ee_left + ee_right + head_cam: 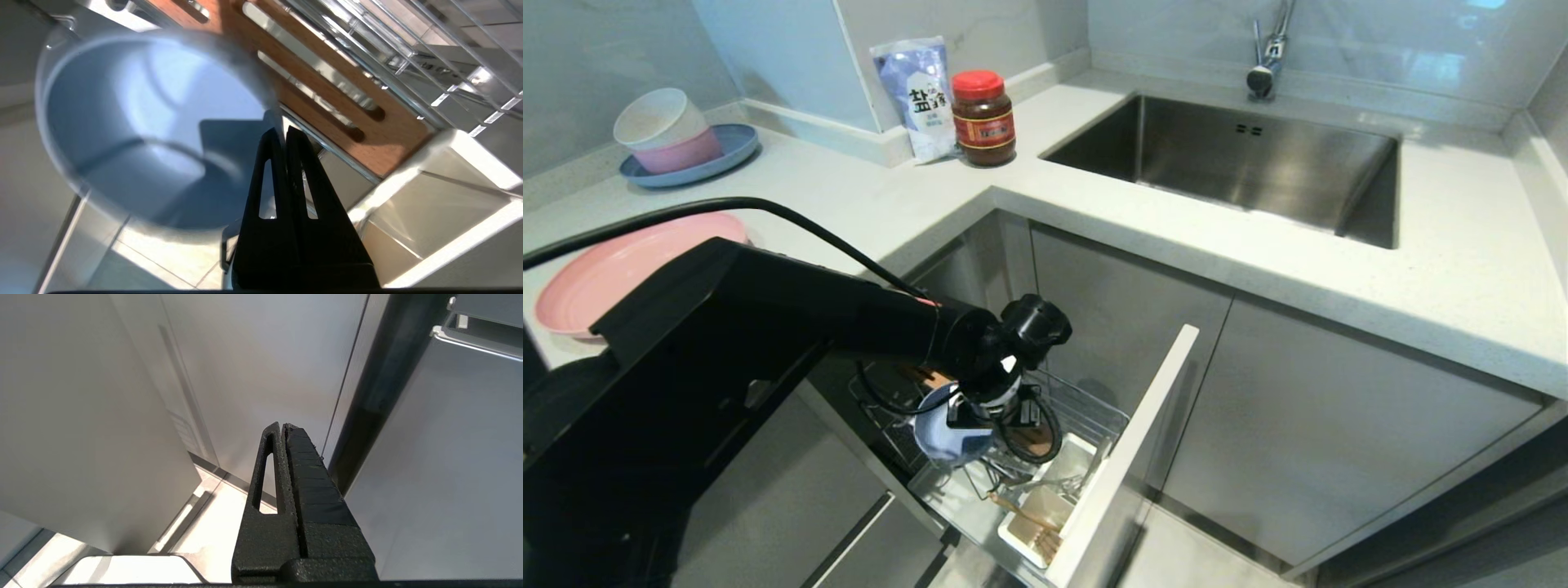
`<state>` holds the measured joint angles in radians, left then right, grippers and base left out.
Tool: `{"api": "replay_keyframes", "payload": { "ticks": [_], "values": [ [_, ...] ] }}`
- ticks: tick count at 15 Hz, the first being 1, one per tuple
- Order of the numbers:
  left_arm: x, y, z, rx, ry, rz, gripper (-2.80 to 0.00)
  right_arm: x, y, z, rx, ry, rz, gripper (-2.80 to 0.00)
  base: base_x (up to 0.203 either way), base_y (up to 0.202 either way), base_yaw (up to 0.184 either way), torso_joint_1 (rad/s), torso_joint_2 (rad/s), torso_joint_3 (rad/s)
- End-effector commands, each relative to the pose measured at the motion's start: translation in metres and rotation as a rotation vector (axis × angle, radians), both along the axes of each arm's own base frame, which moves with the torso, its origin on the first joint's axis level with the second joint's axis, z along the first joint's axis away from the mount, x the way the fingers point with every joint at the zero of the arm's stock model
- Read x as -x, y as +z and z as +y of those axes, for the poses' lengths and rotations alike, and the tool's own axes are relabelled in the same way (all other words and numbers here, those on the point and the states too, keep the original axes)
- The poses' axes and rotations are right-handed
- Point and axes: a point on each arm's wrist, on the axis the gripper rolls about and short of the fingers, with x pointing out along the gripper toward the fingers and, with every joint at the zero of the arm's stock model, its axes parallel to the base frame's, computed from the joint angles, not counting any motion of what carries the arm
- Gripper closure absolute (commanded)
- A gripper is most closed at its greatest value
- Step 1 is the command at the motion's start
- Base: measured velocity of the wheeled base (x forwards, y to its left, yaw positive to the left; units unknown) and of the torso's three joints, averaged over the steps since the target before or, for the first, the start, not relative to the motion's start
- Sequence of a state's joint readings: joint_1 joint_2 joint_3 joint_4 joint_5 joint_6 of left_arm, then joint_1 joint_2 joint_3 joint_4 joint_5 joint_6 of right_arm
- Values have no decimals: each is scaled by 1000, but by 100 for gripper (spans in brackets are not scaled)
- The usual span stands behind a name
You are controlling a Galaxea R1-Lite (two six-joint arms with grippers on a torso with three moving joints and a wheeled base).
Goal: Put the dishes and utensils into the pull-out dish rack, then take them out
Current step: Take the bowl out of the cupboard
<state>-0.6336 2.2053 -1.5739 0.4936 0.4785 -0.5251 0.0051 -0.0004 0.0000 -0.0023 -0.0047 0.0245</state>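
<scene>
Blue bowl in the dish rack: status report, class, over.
Left gripper shut on blue bowl rim, over dish rack. Right gripper shut, parked by cabinets. Pink plate on counter. Nothing in the way.

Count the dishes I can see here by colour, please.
Blue: 2, the bowl in the left claw and a plate.
Pink: 2, a large plate and a bowl.
White: 1, a bowl.
Total: 5
</scene>
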Motion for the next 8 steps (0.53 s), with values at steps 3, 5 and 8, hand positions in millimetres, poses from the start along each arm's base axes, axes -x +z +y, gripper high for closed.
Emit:
{"api": "replay_keyframes", "payload": {
  "ticks": [3,5,8],
  "values": [
    [6,8,-2,10,-6,-13,0,0,0,0,0,1,-2,0,0,0,0,0,0,0],
    [15,27,-1,37,-14,-47,0,0,-1,0,0,0,-1,0,0,0,0,0,0,0],
    [39,62,2,66,-36,-82,0,0,0,0,0,1,-3,0,0,0,0,0,0,0]
  ]
}}
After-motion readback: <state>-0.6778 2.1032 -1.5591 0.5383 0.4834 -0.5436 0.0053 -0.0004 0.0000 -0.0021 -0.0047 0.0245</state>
